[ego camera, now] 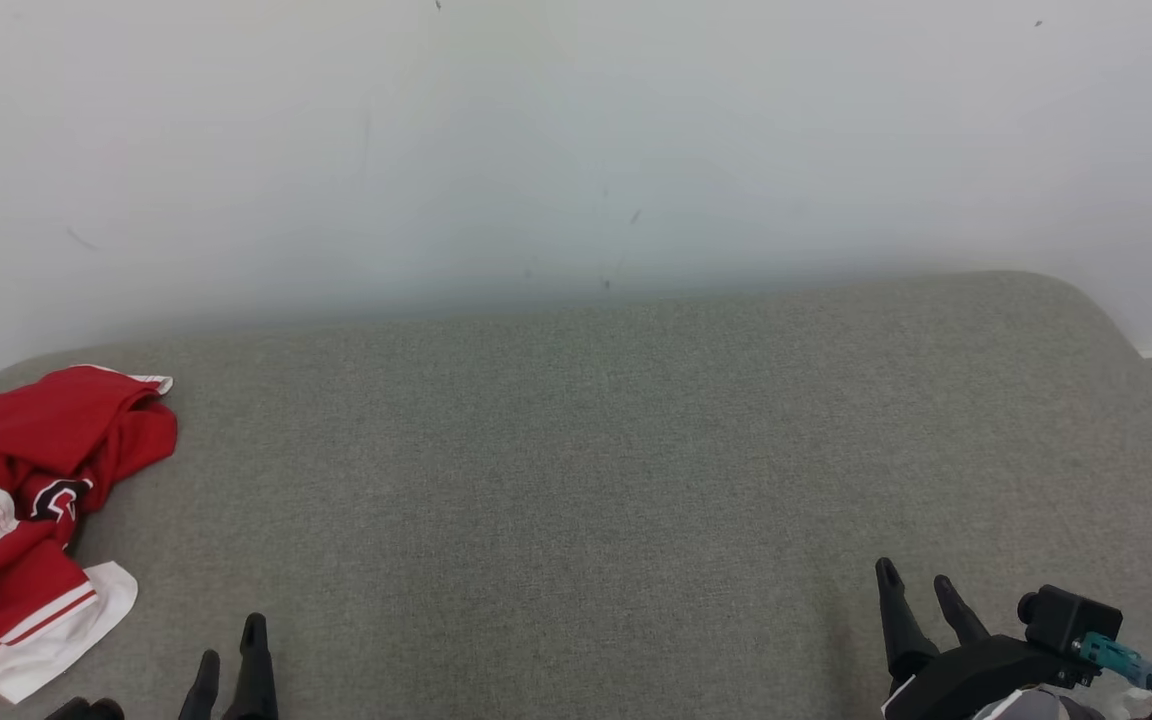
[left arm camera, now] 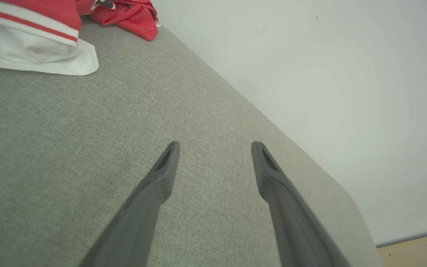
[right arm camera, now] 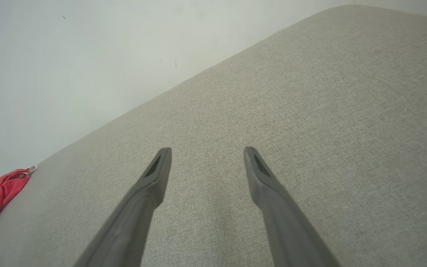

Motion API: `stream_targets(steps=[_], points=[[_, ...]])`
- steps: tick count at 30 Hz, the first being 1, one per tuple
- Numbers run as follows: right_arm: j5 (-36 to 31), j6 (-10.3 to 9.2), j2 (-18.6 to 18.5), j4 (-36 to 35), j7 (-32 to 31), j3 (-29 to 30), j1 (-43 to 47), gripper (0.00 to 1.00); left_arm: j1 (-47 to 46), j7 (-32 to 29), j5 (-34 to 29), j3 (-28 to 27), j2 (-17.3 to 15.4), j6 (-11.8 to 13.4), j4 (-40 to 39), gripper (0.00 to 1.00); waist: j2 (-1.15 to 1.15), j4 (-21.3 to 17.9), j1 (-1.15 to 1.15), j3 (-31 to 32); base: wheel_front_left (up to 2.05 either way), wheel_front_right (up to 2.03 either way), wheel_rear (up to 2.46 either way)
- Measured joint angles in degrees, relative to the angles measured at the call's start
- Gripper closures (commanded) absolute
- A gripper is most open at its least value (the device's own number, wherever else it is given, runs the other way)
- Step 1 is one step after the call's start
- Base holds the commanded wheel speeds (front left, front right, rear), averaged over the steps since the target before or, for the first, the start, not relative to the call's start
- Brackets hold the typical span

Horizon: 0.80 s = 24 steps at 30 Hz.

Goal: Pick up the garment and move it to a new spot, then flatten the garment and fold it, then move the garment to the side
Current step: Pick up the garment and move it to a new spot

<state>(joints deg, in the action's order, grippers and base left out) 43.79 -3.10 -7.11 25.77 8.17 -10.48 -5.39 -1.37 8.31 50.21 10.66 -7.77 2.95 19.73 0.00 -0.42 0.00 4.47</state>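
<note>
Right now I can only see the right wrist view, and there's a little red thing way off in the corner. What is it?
Observer: That's the garment. It is red with white panels and a dark badge, and it lies crumpled at the left end of the grey surface.
Operator: Is my other tool near it?
Observer: Yes. The left tool is beside the garment's white hem, a little apart and not touching it.
Operator: Is that one open?
Observer: Yes. Its two fingers stand spread with nothing between them, the same as your right tool.
</note>
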Motion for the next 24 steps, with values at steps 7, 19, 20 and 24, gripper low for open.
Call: stream_targets(steps=[7,19,20,24], points=[[-6.76,-1.01,0.21,1.05,1.03,-0.59,-0.09,0.00,-0.02,1.34,-5.59,2.02,-1.22,1.09,0.00,0.00,0.00,0.52,0.00,0.52,0.00,0.00,0.00],[-18.15,-2.54,0.33,2.36,2.52,-1.24,-1.10,0.00,-0.35,2.92,-16.35,5.86,-3.43,2.68,-0.08,0.00,0.00,0.84,0.00,1.24,0.00,0.00,0.00],[-19.04,-2.80,0.36,2.38,2.53,-1.30,-1.10,0.00,-0.40,3.16,-17.24,6.33,-3.58,2.80,-0.12,0.00,0.00,0.85,0.00,1.29,0.00,0.00,0.00],[-22.46,-3.52,0.44,2.92,2.63,-1.60,-1.10,0.00,-0.43,3.39,-20.24,7.37,-3.93,3.44,-0.15,0.00,0.00,0.88,0.00,1.53,0.00,0.00,0.00]])
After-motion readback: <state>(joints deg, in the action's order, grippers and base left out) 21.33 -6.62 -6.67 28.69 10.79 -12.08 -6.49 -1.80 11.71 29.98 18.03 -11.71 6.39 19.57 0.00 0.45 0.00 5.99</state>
